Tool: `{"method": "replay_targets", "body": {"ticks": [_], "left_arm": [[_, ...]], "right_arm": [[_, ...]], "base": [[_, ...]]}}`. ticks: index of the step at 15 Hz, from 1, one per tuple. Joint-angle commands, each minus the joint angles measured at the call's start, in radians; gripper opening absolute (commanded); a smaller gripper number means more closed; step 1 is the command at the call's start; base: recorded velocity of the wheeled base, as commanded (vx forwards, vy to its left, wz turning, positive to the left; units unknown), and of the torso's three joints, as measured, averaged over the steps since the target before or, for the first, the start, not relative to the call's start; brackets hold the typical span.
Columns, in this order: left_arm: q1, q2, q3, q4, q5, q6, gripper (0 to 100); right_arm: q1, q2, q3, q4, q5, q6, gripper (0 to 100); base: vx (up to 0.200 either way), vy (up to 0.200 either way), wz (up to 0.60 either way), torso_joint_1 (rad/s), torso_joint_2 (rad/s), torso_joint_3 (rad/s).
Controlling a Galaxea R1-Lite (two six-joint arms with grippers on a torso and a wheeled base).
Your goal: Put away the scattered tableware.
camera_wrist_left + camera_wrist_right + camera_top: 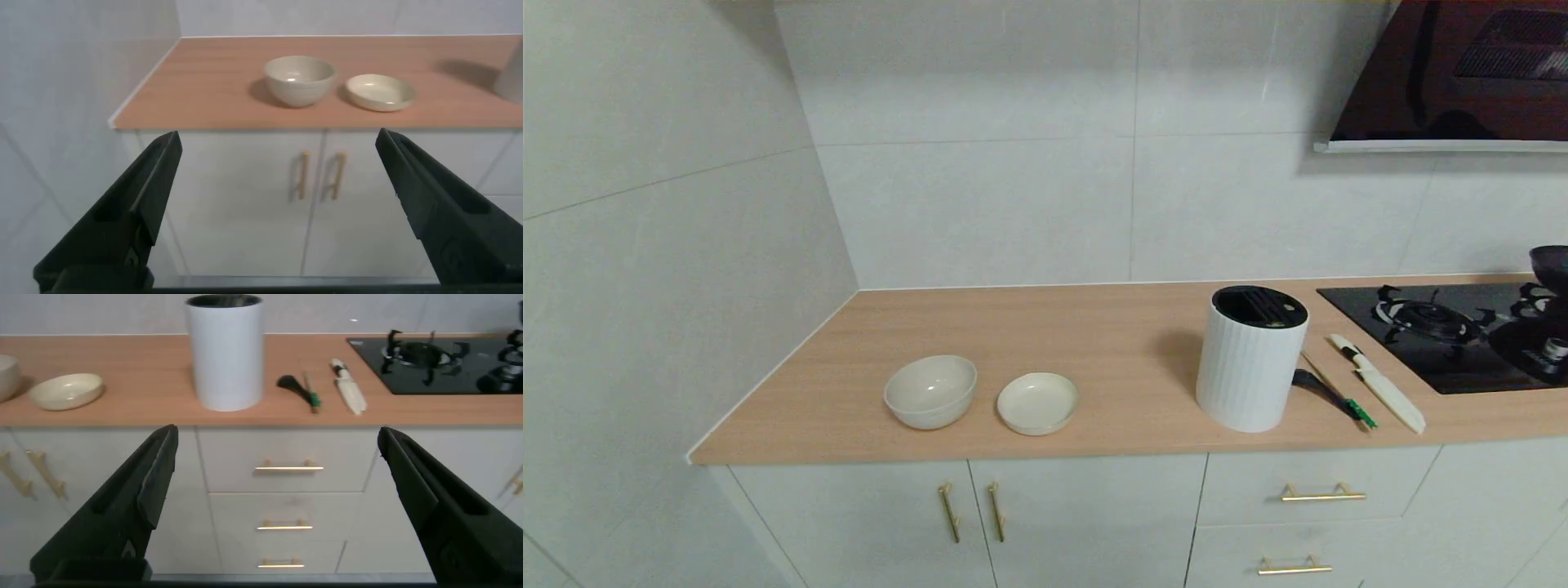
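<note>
On the wooden counter [1094, 327] sit a cream bowl [930, 390] and, to its right, a shallow cream dish [1037, 402]. Further right stands a white ribbed utensil holder [1250, 357] with a black slotted top. Beside it lie a black spoon with a green handle end [1333, 398], a chopstick [1327, 377] and a cream-handled knife [1380, 385]. My left gripper [278, 204] is open in front of the cabinet doors, below the bowl [300, 79] and dish [380, 91]. My right gripper [278, 498] is open before the drawers, below the holder [225, 351], spoon [297, 387] and knife [348, 385].
A black gas hob [1454, 331] with a dark pan [1552, 265] takes up the counter's right end, under a range hood [1445, 77]. Tiled walls close the back and left. Cabinet doors with brass handles [970, 510] and drawers [1323, 492] lie below the counter.
</note>
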Motion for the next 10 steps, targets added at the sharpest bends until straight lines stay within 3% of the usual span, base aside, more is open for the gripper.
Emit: {"method": "replay_targets", "body": {"ticks": [1,10], "left_arm": [[0.000,0.000,0.000,0.000,0.001,0.000,100],[0.000,0.000,0.000,0.000,0.001,0.000,100]], "right_arm": [[0.000,0.000,0.000,0.000,0.000,-0.001,100],[0.000,0.000,0.000,0.000,-0.001,0.001,100]], "base": [[0.000,0.200,0.00,0.002,0.00,-0.002],[0.000,0.200,0.00,0.000,0.00,0.002]]}}
